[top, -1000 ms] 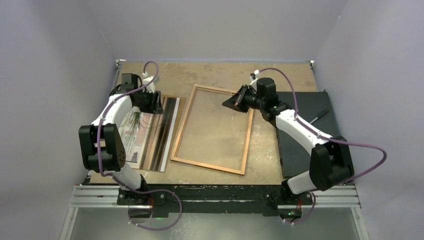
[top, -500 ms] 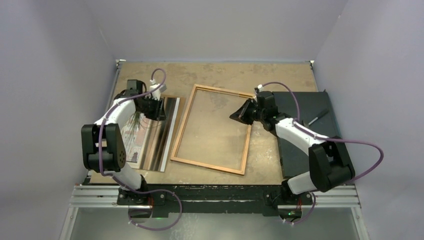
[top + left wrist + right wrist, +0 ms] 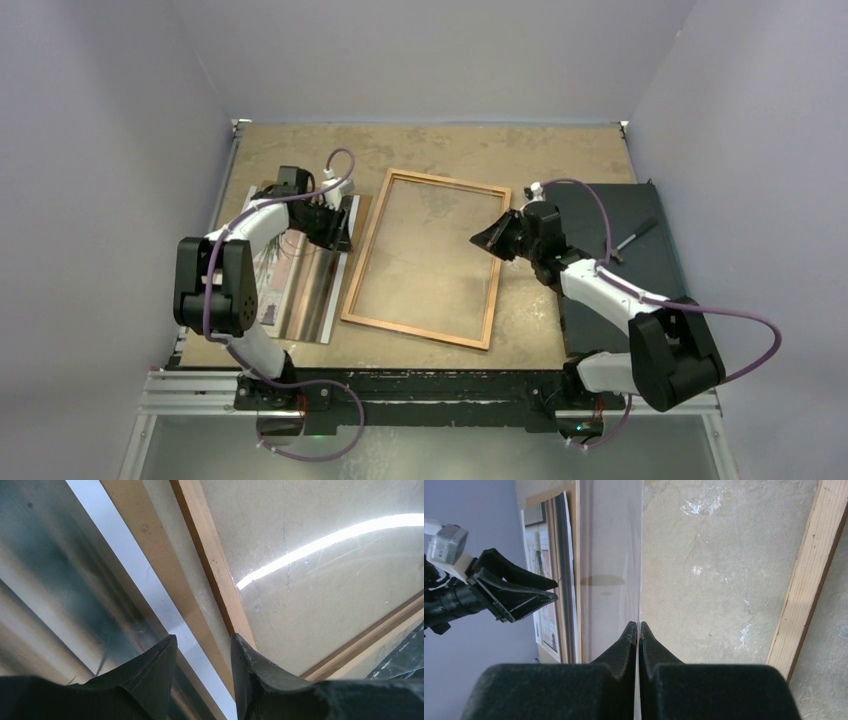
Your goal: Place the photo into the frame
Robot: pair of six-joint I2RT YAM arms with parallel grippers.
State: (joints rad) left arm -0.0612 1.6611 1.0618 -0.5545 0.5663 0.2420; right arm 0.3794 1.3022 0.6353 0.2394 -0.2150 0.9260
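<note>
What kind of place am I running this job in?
Probably a lab robot test cell, not a home or workshop: plain lilac walls box in a worn board tabletop, and a bare aluminium rail runs along its near edge.

The thin orange-brown wooden frame (image 3: pixel 416 332) lies flat, slightly skewed. The banded beige-and-dark photo print (image 3: pixel 310 290) lies flat just left of it.

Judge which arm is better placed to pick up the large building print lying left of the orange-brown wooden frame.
Left. The left gripper sits open right at the print's right edge, beside the frame. The right gripper is shut on a thin clear pane, so it looks occupied.
</note>
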